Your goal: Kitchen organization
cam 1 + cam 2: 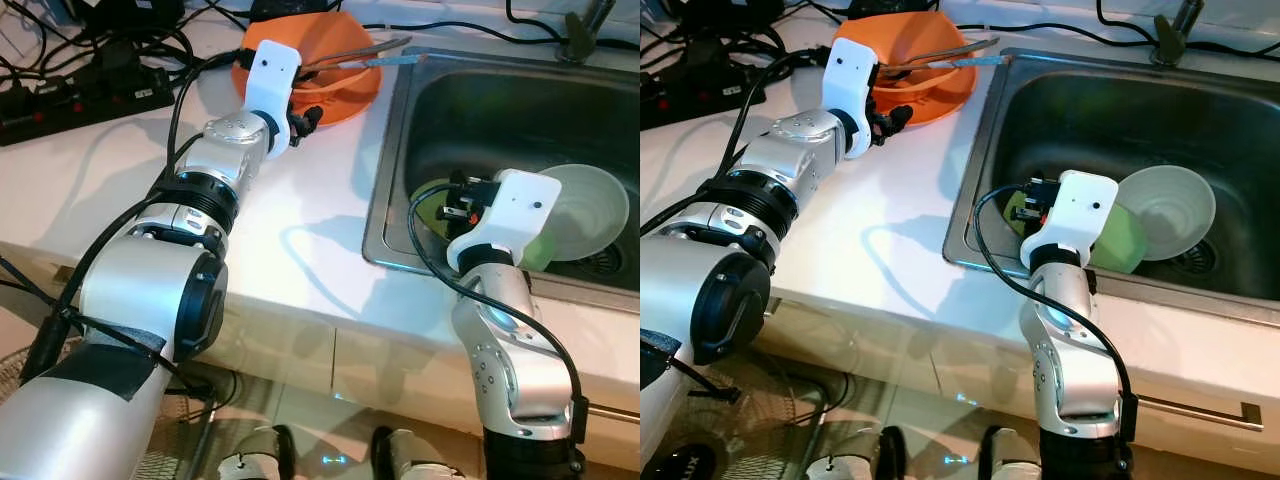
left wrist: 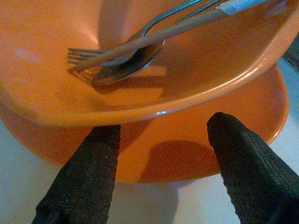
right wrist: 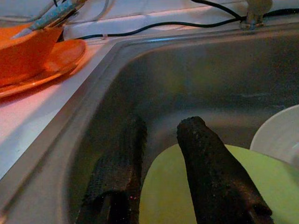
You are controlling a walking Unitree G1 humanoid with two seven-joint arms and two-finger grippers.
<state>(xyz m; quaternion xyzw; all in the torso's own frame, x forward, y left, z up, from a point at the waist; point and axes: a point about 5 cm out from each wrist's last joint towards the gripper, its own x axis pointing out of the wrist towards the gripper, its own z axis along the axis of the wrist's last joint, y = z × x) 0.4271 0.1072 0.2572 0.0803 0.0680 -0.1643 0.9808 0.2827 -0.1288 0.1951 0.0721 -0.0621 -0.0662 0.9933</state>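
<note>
Both jaws are standing open and holding nothing: my left gripper [image 2: 161, 154] is facing the orange bowl [image 1: 330, 85] at the top middle, my right gripper [image 3: 161, 158] is hanging over the green plate [image 1: 1120, 240] in the sink [image 1: 985, 150]. If I am bumping the bowl, I think the fork [image 2: 135, 39] could slide out. The fork's prongs are lying in the bowl, its handle pointing right over the sink edge.

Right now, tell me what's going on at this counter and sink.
The left gripper sits open at the rim of the orange bowl on the white counter; the bowl rests on an orange plate and holds a metal fork and spoon. The right gripper reaches into the steel sink, fingers open just over a light green plate beside a white bowl. Nothing is gripped.
</note>
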